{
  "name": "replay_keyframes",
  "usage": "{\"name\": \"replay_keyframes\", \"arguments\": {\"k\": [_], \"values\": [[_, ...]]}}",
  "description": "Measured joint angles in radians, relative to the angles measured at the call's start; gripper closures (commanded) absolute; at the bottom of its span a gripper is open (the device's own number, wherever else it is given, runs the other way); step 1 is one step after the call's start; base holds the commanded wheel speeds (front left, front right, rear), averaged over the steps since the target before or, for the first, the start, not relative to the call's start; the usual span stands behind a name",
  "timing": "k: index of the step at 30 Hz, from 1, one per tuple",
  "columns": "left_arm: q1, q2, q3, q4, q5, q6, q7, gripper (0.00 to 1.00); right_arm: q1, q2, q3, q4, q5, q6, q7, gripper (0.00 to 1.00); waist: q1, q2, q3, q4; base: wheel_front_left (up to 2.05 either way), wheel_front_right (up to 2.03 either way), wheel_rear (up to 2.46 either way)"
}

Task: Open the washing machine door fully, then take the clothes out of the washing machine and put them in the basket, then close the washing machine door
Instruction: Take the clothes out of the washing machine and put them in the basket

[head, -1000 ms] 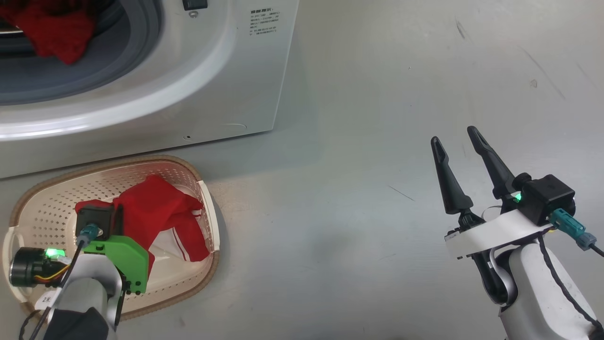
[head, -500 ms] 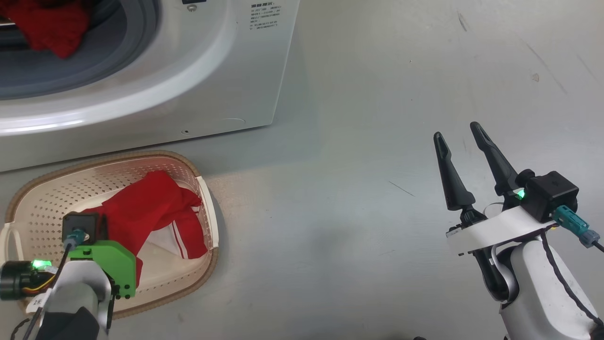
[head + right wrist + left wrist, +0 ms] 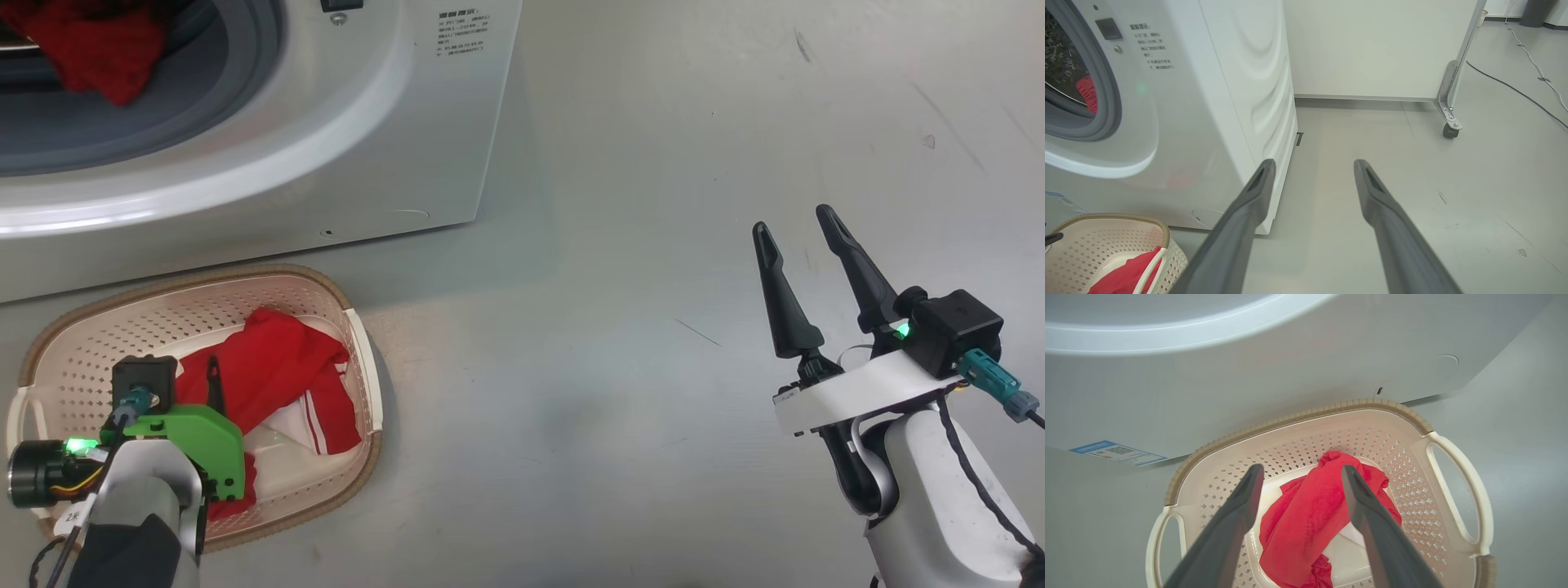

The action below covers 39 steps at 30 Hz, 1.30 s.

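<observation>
The clothes (image 3: 1306, 522): one red garment w/ white trim lies crumpled in the basket (image 3: 1298, 416). The basket sits on the floor (image 3: 620, 367) just in front of the washing machine (image 3: 367, 122), prob. so the carry from the mouth is short. The left gripper (image 3: 1301, 469) hangs over the garment, jaws spread, released, pinching nothing. A 2nd red garment (image 3: 90, 49) lies in the drum mouth, so unloading isn't done. The right gripper (image 3: 792, 220) is well apart to the right, fingers parted & empty, likely parked out of the way. Nearby: blue label (image 3: 1118, 452), white panel on casters (image 3: 1372, 49), floor cable (image 3: 1515, 87). The basket rim & the machine's front lip look the likeliest snags.
</observation>
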Motion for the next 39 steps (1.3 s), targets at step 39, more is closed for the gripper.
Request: {"name": "replay_keyframes", "arguments": {"k": [39], "values": [[-0.026,-0.058,-0.042,-0.156,-0.039,-0.095,-0.127,0.00,0.071,0.026,-0.044,0.044,0.010,0.000,0.000,0.00,0.0000,0.0000,-0.263,0.089,0.00,0.00,0.00]]}}
